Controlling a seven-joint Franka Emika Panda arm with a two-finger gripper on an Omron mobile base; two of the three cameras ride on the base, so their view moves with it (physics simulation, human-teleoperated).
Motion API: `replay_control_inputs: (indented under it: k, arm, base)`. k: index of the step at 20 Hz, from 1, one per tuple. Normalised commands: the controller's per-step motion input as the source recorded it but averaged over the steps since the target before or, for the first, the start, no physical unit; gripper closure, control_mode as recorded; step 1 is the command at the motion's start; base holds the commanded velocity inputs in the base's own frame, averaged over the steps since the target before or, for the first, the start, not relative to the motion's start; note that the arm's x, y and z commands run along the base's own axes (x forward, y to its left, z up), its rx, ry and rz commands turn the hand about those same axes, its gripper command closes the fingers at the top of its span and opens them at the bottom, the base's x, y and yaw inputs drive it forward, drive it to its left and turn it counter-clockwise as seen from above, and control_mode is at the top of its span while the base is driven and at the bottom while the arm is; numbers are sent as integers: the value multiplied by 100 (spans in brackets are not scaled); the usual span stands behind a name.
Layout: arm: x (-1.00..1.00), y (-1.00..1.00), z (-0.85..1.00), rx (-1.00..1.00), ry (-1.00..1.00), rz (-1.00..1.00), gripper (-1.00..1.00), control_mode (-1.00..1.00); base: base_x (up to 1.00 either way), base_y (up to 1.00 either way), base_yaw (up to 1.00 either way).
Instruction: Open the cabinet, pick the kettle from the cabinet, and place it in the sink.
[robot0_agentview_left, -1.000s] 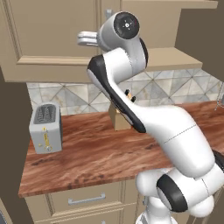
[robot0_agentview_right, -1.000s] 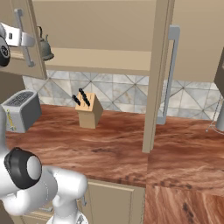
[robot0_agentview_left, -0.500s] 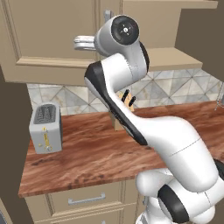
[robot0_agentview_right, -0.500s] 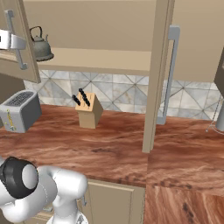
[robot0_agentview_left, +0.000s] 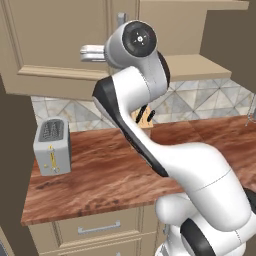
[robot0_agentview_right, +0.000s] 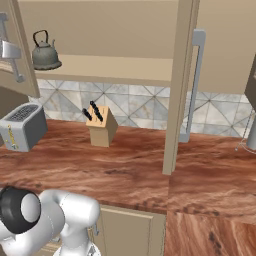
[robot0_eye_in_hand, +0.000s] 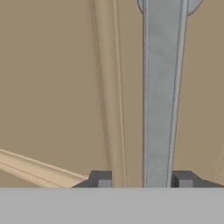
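So my gripper (robot0_eye_in_hand: 142, 179) has its two fingertips sitting on either side of the long grey bar handle (robot0_eye_in_hand: 162, 96) of the left cabinet door (robot0_eye_in_hand: 57, 87). The bar runs straight away from me between the jaws, lengthwise up the hand view. It looks like the pads aren't pinching it, just bracketing it; there looks to be a wide gap on the left side and almost none on the right, so call it half-spread around the handle, no contact confirmed.

From the right base view, that left door (robot0_agentview_right: 20, 55) is swung out quite a way, and the cabinet (robot0_agentview_right: 125, 70) is open enough that the shelf shows. The kettle (robot0_agentview_right: 45, 52) sits upright on that shelf at its left end, just inside the door I'm on. So from my gripper the kettle lies behind the door and off to the hinge-free side, and I'd have to come around the door's edge to reach it.

The right door (robot0_agentview_right: 177, 85) stands edge-on too, well apart from the kettle, so the opening between the doors is roomy. Below it on the counter (robot0_agentview_right: 140, 170) are a toaster (robot0_agentview_right: 22, 127) and a knife block (robot0_agentview_right: 101, 127), both low enough that I'd guess they won't bother a reach to the shelf. I can't make out the sink from here.
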Motion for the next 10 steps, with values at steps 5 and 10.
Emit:
replay_control_inputs:
  k: [5, 10]
  arm:
    - [-27, 100, -44, 0, 0, 0, 100, -100]
    - [-25, 100, -48, 0, 1, 0, 100, -100]
  base:
    - [0, 0, 0]
    - [0, 0, 0]
